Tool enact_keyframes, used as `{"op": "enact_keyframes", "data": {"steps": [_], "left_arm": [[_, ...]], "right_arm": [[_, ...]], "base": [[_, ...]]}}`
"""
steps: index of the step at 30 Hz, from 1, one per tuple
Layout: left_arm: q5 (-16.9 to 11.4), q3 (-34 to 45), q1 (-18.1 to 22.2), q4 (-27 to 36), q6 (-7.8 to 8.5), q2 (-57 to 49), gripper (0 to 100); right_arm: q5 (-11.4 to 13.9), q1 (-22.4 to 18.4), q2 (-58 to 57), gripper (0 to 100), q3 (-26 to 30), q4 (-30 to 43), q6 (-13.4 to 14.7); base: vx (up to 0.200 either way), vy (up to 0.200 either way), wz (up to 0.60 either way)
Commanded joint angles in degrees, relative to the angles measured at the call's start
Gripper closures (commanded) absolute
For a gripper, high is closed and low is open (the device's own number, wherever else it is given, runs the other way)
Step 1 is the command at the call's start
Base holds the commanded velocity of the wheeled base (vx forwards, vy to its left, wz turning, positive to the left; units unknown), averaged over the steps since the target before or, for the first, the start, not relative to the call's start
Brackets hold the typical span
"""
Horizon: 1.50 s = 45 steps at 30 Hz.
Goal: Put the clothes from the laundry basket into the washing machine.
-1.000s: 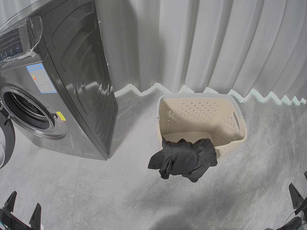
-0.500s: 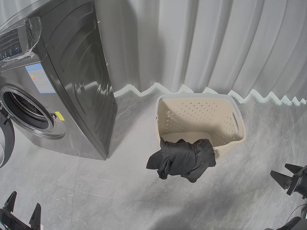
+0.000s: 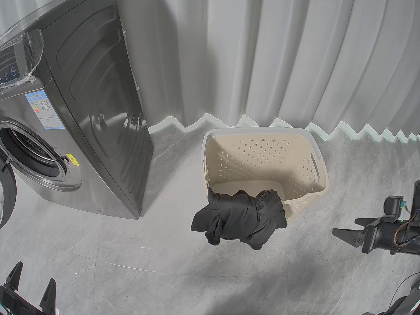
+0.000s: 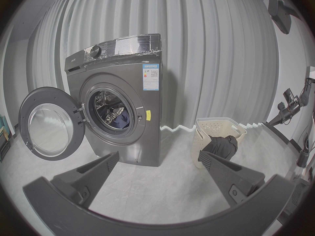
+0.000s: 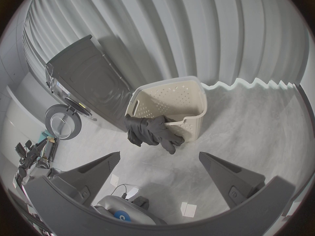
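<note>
The right arm reaches out low, to the right of the laundry basket (image 3: 262,159). Its end effector (image 3: 345,226) points sideways toward the basket, fingers spread and empty. The left end effector (image 3: 35,275) sits well above the floor, fingers up, apart and empty. A dark garment (image 3: 239,217) hangs over the basket's near rim, right of the washing machine (image 3: 92,110), whose door (image 4: 49,123) stands open.

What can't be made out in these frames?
1. Basket floor, head view: the near part is hidden by the garment draped over the rim; anything beneath it is unknown.
2. Drum, left wrist view: something lies inside, too small to identify.
3. Door, head view: cut off by the left edge.
</note>
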Motion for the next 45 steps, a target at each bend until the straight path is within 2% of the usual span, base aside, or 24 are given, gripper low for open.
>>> {"op": "enact_keyframes", "data": {"steps": [1, 6, 12, 15, 16, 24, 29, 45], "left_arm": [[0.0, 0.8, 0.0, 0.0, -0.09, -0.9, 0], [0.0, 0.8, 0.0, 0.0, -0.09, -0.9, 0], [0.0, 0.8, 0.0, 0.0, -0.26, -0.9, 0], [0.0, 0.8, 0.0, 0.0, -0.26, -0.9, 0], [0.1, 0.8, 0.0, 0.0, -0.35, -0.9, 0], [0.0, 0.8, 0.0, 0.0, -0.26, -0.9, 0], [0.1, 0.8, 0.0, 0.0, -0.09, -0.9, 0], [0.2, 0.8, 0.0, 0.0, -0.09, -0.9, 0]], "right_arm": [[-0.3, 3.7, 12.2, 0, -1.6, -4.8, 0.9], [-0.6, 5.5, 18.8, 0, -4.2, -8.7, 3.7], [-0.6, 6.9, 25.0, 0, -6.8, -10.2, 3.9], [-1.7, 7.2, 27.3, 0, -7.7, -11.1, 4.0], [-3.3, 7.5, 30.3, 0, -8.6, -13.0, 4.0], [-6.5, 8.4, 40.3, 0, -10.1, -25.0, 3.6], [-6.6, 8.5, 42.1, 0, -10.2, -25.8, 3.6], [-6.6, 9.8, 48.4, 0, -13.4, -26.2, 3.9]], "base": [[0.000, 0.000, 0.00], [0.000, 0.000, 0.00], [0.000, 0.000, 0.00], [0.000, 0.000, 0.00], [0.000, 0.000, 0.00], [0.000, 0.000, 0.00], [0.120, 0.000, 0.00], [0.000, 0.000, 0.00]]}}
